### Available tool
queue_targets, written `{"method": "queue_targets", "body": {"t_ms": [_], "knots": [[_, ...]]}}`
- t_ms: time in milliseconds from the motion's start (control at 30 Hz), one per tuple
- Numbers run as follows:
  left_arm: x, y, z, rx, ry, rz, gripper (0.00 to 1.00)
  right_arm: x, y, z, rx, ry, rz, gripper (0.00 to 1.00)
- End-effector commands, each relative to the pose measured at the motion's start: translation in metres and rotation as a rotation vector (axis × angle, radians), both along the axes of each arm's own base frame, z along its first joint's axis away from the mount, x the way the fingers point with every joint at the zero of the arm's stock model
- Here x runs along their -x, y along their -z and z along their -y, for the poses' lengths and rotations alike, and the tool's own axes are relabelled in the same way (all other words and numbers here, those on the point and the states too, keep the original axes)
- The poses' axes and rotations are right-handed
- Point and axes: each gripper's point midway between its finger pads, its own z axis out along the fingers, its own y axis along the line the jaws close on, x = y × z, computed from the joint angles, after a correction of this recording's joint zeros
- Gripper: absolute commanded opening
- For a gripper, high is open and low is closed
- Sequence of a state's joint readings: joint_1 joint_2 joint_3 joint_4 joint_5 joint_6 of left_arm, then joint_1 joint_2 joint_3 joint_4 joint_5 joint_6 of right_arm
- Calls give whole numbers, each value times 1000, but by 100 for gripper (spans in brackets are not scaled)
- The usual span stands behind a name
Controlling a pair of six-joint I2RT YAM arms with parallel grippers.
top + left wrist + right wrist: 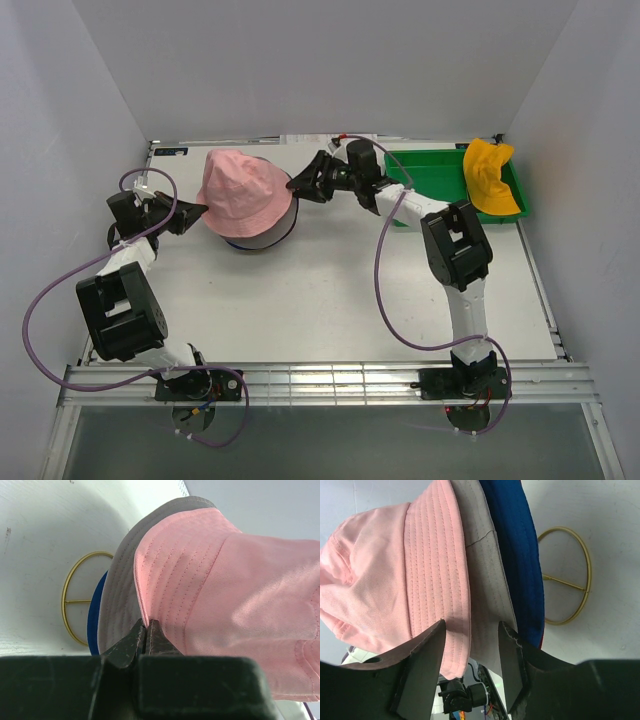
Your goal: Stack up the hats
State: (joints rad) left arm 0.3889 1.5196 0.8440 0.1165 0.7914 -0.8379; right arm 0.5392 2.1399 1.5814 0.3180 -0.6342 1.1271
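Steadying the pink hat (245,190) on the stack, right jaws apart
The left gripper (146,630) is pinched shut on the pink brim's left edge, probably to keep it seated; the right gripper (472,645) stands part open, jaws straddling the pink and grey hat (117,595) brims on the right, clamping nothing. Under these lies the blue hat (515,545), left of centre. The yellow hat (490,180) waits on the tray (430,175), far right

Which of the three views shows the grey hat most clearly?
The right wrist view: there the grey hat is a wide brim band between the pink hat and the blue hat. The left wrist view shows a narrower strip; the top view barely shows it under the pink hat.
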Motion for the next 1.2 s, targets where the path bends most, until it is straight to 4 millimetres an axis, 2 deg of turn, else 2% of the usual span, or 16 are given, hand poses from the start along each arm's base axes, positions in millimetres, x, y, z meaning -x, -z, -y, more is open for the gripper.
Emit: {"method": "queue_targets", "body": {"t_ms": [0, 467, 567, 600, 700, 833, 933, 1167], "knots": [[-5, -3, -11, -47, -32, 20, 0, -5, -32, -9, -66, -13, 78, 52], [-4, 0, -10, -46, -32, 18, 0, 0, -31, -17, -74, -24, 76, 52], [-3, 1, -10, -45, -32, 15, 0, 1, -29, -18, -74, -25, 72, 42], [-3, 2, -10, -45, -32, 13, 0, 1, -28, -18, -74, -24, 69, 35], [-3, 2, -10, -45, -33, 13, 0, 3, -23, -17, -70, -29, 59, 22], [-4, 2, -11, -48, -38, 10, 0, 5, -12, -16, -56, -29, 41, 13], [-4, 2, -11, -50, -37, 10, 0, 4, -5, -13, -47, -25, 34, 8], [-3, 9, -12, -52, -46, -9, 0, -2, 21, 0, -7, -6, -4, 8]]}}
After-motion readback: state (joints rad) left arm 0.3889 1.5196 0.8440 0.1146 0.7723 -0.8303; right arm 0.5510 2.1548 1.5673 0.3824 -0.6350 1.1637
